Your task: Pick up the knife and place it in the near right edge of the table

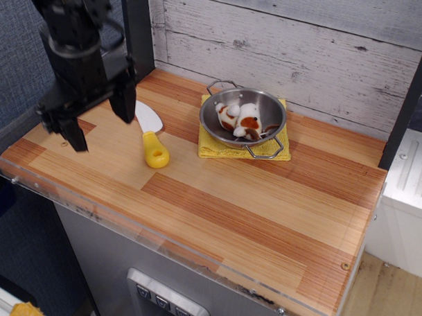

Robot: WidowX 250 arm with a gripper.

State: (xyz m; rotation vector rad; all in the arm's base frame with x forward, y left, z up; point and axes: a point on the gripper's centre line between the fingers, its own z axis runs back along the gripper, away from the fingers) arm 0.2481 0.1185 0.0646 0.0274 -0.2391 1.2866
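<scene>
The knife [152,137] lies flat on the wooden table [251,201] at the left, its white blade pointing to the back and its yellow handle toward the front. My black gripper [100,123] hangs over the table's left end, just left of the knife. Its two fingers are spread wide, one [123,103] right beside the blade and partly covering it, the other [76,136] further left. Nothing is between them.
A metal bowl [243,117] holding brown and white pieces stands on a small yellow cloth [278,148] at the back middle. A clear acrylic rim [159,243] runs along the front edge. A black post [138,30] stands at the back left.
</scene>
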